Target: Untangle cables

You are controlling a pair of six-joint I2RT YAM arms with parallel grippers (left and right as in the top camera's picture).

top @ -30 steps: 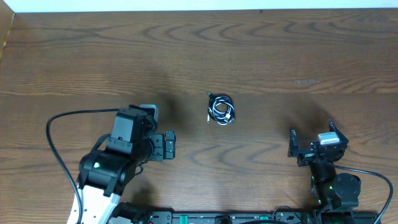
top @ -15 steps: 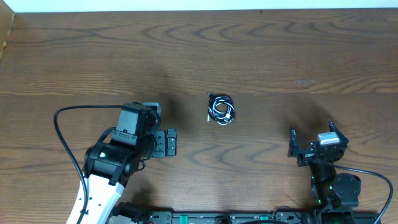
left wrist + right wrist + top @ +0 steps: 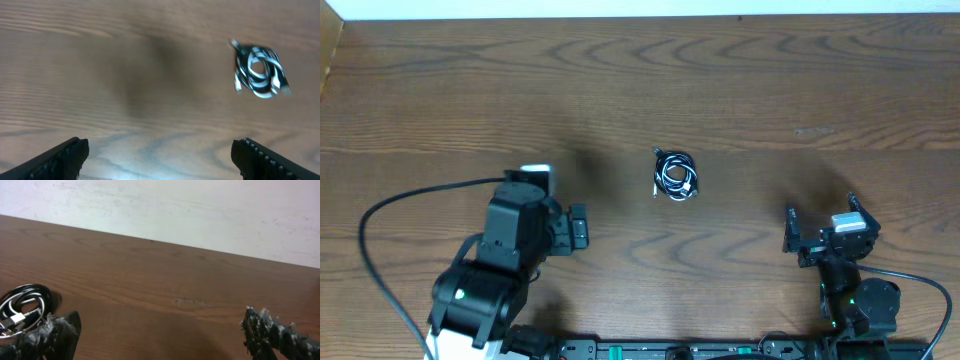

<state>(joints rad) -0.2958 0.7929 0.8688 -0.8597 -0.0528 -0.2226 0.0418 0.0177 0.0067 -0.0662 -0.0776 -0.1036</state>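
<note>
The cables (image 3: 674,175) lie as one small coiled bundle of black and white cords near the middle of the wooden table (image 3: 740,80). My left gripper (image 3: 560,200) is well to their left and slightly nearer the front edge, open, with nothing between its fingers. In the left wrist view the cables (image 3: 260,72) sit at the upper right, far ahead of the open left gripper (image 3: 160,147). My right gripper (image 3: 822,212) stands open to the right of the bundle, holding nothing. In the right wrist view the cables (image 3: 25,312) show at the far left, beside the open right gripper (image 3: 160,317).
A thick black arm cable (image 3: 390,205) loops out to the left of the left arm. The table's far edge meets a white wall (image 3: 200,210). A faint scuff mark (image 3: 813,131) marks the wood right of the bundle.
The left arm has swung and its gripper has shifted to the left, a little farther from the bundle. The cables and the right arm have not moved.
</note>
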